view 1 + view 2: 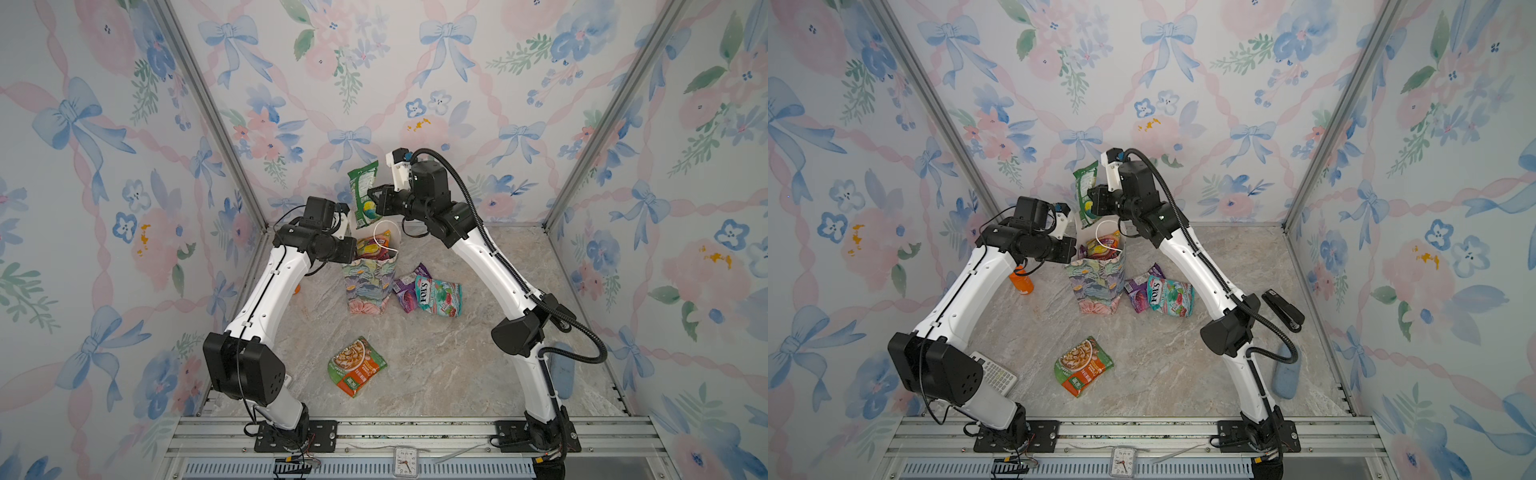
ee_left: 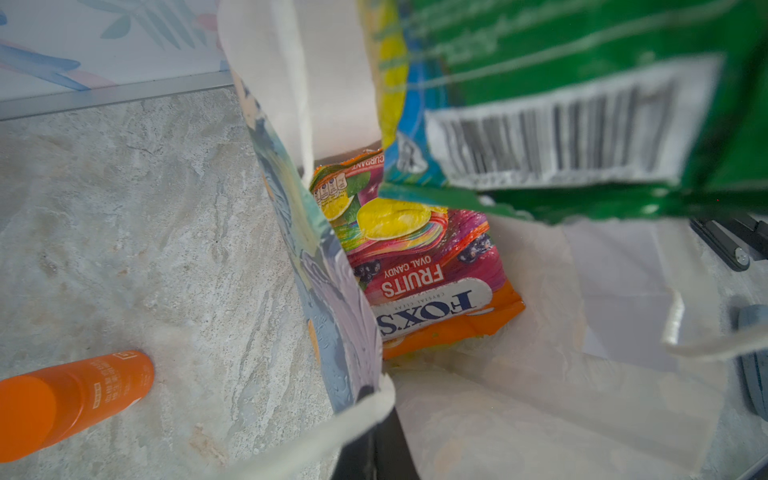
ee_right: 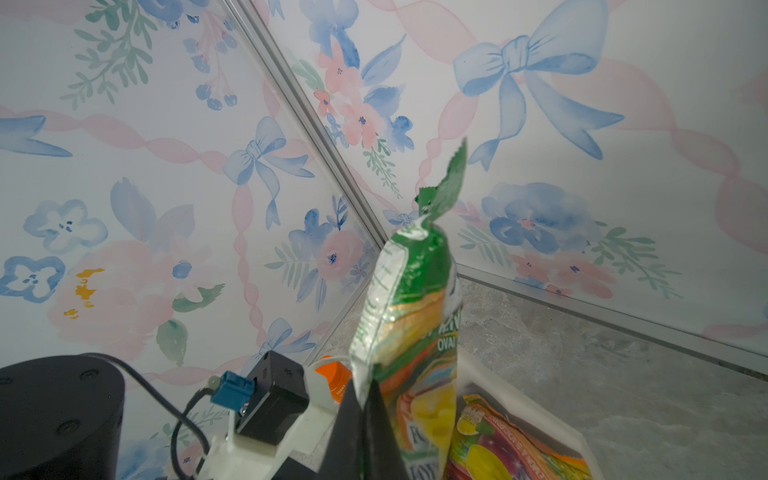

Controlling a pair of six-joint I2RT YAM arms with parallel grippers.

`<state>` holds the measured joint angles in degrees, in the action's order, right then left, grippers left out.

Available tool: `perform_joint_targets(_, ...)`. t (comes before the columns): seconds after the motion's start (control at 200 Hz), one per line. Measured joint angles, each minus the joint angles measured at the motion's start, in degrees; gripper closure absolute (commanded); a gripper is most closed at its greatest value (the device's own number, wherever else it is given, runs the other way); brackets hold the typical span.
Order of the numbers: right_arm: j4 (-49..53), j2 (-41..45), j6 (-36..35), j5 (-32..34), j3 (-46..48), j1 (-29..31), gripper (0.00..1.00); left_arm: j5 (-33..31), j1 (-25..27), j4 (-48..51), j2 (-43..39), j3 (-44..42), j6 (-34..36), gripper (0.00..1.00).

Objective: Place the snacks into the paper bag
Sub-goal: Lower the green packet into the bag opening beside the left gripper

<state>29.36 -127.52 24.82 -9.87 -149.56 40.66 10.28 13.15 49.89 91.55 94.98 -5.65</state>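
The floral paper bag (image 1: 368,291) (image 1: 1096,291) stands upright mid-table. My left gripper (image 1: 353,254) (image 2: 376,444) is shut on its left rim, beside a white cord handle. My right gripper (image 1: 375,200) (image 3: 365,399) is shut on a green snack packet (image 1: 363,183) (image 1: 1084,187) (image 2: 582,91) (image 3: 409,316), which hangs upright with its lower end at the bag's mouth. A pink and orange candy packet (image 2: 424,270) lies inside the bag. A purple packet (image 1: 406,293), a teal packet (image 1: 438,297) and a noodle-picture packet (image 1: 357,365) lie on the table.
An orange-capped bottle (image 1: 1022,281) (image 2: 62,403) lies left of the bag, under the left arm. In a top view a black stapler (image 1: 1283,309) and a blue pad (image 1: 1287,374) sit by the right wall, and a calculator (image 1: 998,374) lies front left. A small clock (image 1: 405,461) rests on the front rail.
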Motion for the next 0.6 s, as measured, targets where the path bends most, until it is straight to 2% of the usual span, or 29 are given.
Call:
perform_joint_targets(0.38, -0.3, 2.5, -1.0, 2.9, 10.9, 1.8, 1.00, 0.0, 0.0, 0.0, 0.0, 0.0, 0.0, 1.00)
perform_joint_targets(0.6, -1.5, 7.6, -2.2, 5.1, 17.8, 1.8, 1.00, 0.0, 0.0, 0.0, -0.3, -0.3, 0.0, 1.00)
